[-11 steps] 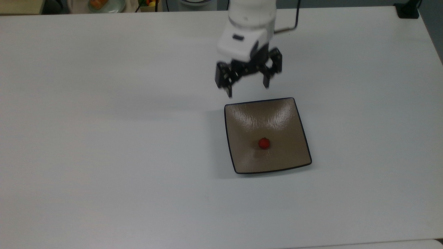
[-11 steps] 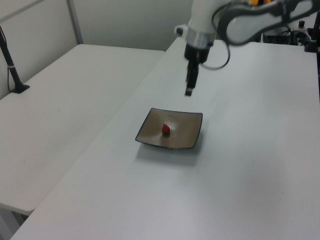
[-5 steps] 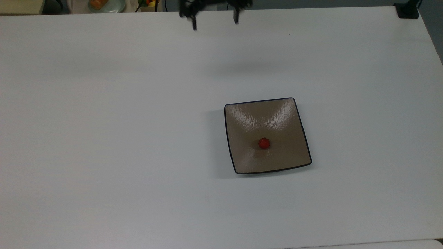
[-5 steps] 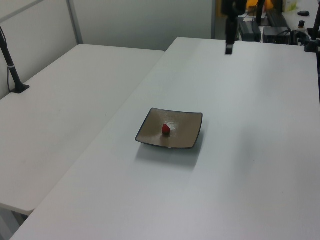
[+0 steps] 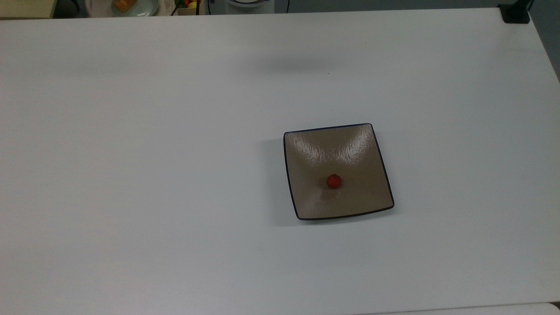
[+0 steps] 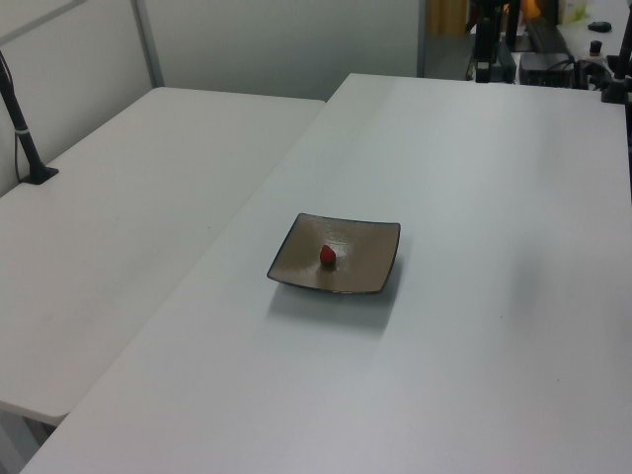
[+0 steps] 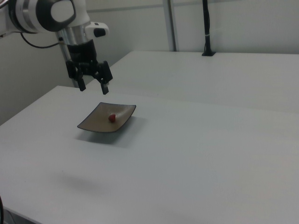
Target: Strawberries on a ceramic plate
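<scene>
A tiny red strawberry (image 5: 334,181) lies near the middle of the square glossy brown ceramic plate (image 5: 332,148) on the white table. Both also show in the left view, strawberry (image 6: 328,255) on plate (image 6: 360,262), and in the right view, strawberry (image 7: 112,118) on plate (image 7: 93,123). In the right view my gripper (image 7: 94,88) hangs open in the air, well above the table and up-left of the plate, with nothing between its black fingers (image 7: 106,88). It touches neither the plate nor the strawberry.
A round pale dish with orange food (image 5: 131,5) sits beyond the table's far edge at the top view's upper left. A black mount (image 5: 516,13) stands at the upper right corner. A second white table (image 6: 128,197) with a black pole (image 6: 25,138) adjoins.
The gripper has risen and pulled back from just beyond the plate toward the top view's upper edge, then left that frame. The strawberry and plate have not moved.
</scene>
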You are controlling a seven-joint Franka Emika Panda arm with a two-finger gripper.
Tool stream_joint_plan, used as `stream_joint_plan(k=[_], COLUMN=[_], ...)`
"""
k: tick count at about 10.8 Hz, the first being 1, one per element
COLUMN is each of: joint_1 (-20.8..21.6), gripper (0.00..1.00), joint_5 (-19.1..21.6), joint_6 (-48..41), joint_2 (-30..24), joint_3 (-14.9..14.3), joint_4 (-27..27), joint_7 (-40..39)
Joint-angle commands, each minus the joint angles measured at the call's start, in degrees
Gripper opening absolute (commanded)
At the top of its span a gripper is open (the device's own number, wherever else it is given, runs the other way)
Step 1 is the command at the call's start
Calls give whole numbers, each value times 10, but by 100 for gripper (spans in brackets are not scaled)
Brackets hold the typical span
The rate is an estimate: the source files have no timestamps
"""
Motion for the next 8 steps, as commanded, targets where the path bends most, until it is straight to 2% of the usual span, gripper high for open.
stream_joint_plan(k=[1,3,5,8], joint_1=[-19,-39,-38,-35], gripper=[100,100,100,100], joint_5=[22,23,24,28], joint_6=[54,91,134,136], joint_2=[-13,-7,-5,-4], joint_3=[11,38,43,43], joint_4=[-39,-44,-53,-57], joint_7=[10,4,-31,-33])
